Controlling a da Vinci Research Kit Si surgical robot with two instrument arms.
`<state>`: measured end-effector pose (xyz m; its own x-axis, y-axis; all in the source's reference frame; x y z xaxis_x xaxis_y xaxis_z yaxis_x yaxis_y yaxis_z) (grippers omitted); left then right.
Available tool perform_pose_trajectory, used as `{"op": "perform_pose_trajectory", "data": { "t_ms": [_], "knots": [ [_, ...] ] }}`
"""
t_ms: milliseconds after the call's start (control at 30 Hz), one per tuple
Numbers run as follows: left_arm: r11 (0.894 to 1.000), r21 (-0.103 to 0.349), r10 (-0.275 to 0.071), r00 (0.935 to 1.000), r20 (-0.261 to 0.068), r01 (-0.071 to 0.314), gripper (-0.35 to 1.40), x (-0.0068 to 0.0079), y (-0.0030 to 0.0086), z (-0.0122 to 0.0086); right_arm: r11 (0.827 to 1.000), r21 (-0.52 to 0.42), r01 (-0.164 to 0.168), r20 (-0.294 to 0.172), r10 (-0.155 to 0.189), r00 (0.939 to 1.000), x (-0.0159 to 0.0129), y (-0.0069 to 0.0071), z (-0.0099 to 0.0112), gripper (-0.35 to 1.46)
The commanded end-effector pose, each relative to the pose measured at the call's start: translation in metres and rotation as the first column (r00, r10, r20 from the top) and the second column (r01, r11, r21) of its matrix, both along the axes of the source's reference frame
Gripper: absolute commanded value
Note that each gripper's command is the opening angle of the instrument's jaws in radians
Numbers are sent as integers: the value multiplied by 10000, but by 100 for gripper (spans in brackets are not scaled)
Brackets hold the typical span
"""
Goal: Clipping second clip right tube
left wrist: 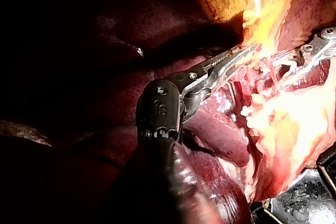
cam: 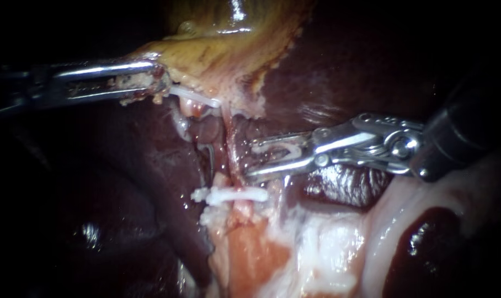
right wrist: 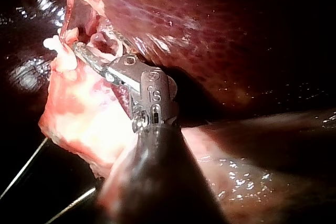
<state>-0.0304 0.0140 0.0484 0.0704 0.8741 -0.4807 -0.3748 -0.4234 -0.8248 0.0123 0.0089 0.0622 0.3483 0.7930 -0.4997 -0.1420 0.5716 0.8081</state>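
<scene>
Right instrument (cam: 249,161) holds its jaws spread. A white clip (cam: 281,152) is cradled between them and touches both, with the open end facing the tube. Opposite it, the left instrument (cam: 161,80) has its jaws clamped on a ragged edge of tissue.

Dark red liver (cam: 372,66) fills the field behind and on both sides of the right instrument's shaft. The yellow gallbladder (cam: 228,44) hangs above and ahead of the right jaws, and its frayed lower edge is the tissue pinched in the left jaws. A mass of pale, fatty tissue (cam: 316,243) lies under the right instrument, running back along its shaft.

The tube (cam: 228,138), a thin pink strand, runs from the gallbladder's edge down past the right jaw tips. It stands just ahead of them, at the mouth of the spread jaws (whether the tips already touch it cannot be told). Beyond the lower jaw, another clip across the tube (cam: 234,196) sits white and closed, close to where the strand meets the pale tissue.

In the right wrist view the jaw tips are partly lost against the pale tissue. In the left wrist view the left jaws lie closed at the glowing yellow edge, with the right instrument's tip ahead of them.
</scene>
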Motion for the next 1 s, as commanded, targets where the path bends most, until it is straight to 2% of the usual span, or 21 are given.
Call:
{"op": "perform_pose_trajectory", "data": {
  "t_ms": [33,167,333,700,1000],
  "knots": [
    [10000,-1,8,10000,4,-8,-35,0,0,0,9999,-58,136,82,-135,9999,-2,2,-5,48],
    [10000,-1,10,10000,5,-10,-35,1,0,0,9996,-90,284,147,-282,9995,-9,4,-25,48],
    [10000,-1,8,10000,4,-8,-35,1,0,0,9993,-75,372,98,-371,9993,-10,-5,-37,48],
    [10000,-1,10,10000,5,-10,-35,1,-1,0,9986,-56,521,-66,-521,9986,3,-17,-40,49],
    [10000,-1,8,10000,3,-8,-35,1,-1,-1,9968,-10,802,-416,-802,9959,25,-38,-43,50]
  ]
}}
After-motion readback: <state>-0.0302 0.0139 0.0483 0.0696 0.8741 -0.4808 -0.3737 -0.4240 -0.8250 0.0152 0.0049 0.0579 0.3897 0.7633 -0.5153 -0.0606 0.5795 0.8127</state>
